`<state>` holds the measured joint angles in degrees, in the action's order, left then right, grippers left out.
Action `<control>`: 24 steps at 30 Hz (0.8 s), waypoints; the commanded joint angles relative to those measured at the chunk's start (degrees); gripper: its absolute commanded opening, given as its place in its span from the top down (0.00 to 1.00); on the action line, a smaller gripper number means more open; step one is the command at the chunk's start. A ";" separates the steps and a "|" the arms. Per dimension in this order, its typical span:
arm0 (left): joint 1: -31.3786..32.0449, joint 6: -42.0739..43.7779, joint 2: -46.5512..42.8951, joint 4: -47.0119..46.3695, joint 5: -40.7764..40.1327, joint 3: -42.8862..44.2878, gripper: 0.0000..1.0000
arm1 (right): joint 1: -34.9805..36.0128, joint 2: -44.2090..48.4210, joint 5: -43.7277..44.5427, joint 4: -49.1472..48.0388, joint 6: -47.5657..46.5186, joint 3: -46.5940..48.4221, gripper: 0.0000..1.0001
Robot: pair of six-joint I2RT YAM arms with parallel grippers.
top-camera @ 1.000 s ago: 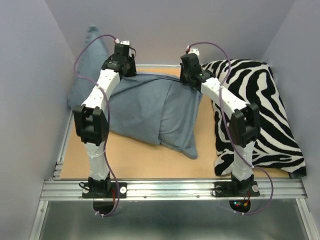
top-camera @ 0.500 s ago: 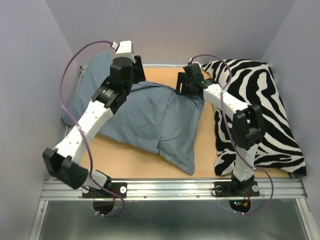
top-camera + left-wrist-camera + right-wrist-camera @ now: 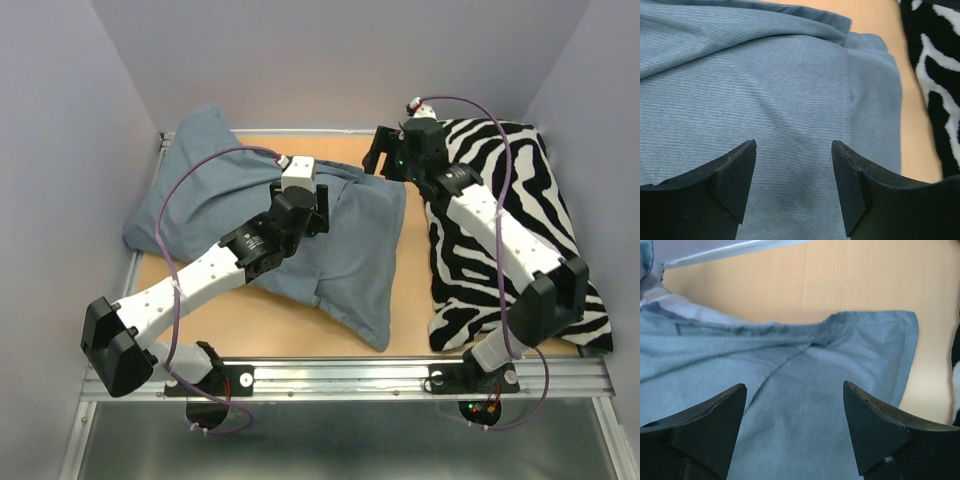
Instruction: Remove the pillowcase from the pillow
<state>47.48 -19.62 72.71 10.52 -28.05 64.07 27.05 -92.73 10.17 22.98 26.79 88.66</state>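
Pillowcase (image 3: 790, 75) lies just under left end effector (image 3: 794, 146)

The slate-blue pillowcase (image 3: 350, 250) is laid rumpled across the upper left and centre of the frame, plump at left, flat at right.

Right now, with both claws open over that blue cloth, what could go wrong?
The left gripper hangs open over a smooth stretch of the pillowcase; a pinch there might slip off or seize the pillow inside too. The right gripper is open above the cloth's far corner, close to the zebra cushion, which its arm could nudge while pulling.
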 commanded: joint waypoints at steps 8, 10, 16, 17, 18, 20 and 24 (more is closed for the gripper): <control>2.79 -0.16 4.45 -5.78 -4.29 0.87 0.27 | 8.19 15.65 -0.26 -4.96 3.10 -21.77 0.15; 2.79 0.28 5.07 -6.65 -4.47 0.97 0.27 | 10.12 15.12 0.98 -5.05 3.10 -22.21 0.14; 2.79 1.95 4.55 -9.12 -3.76 0.70 0.26 | 10.75 14.07 1.08 -6.54 4.33 -24.50 0.11; 2.79 2.04 4.81 -8.77 -4.37 0.96 0.26 | 10.75 13.89 0.99 -7.16 4.41 -25.29 0.11; 2.79 2.04 5.60 -7.55 -4.73 1.66 0.26 | 10.75 13.63 0.47 -7.60 4.50 -25.73 0.11; 2.79 1.43 6.83 -5.44 -6.66 2.89 0.28 | 10.83 12.84 0.29 -8.65 4.94 -26.96 0.12; 2.70 0.98 7.36 -3.32 -8.77 3.78 0.45 | 10.83 12.13 -0.24 -9.80 5.38 -28.19 0.18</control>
<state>49.89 -18.57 80.14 5.82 -32.77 65.04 37.89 -80.31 9.63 17.65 31.29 62.57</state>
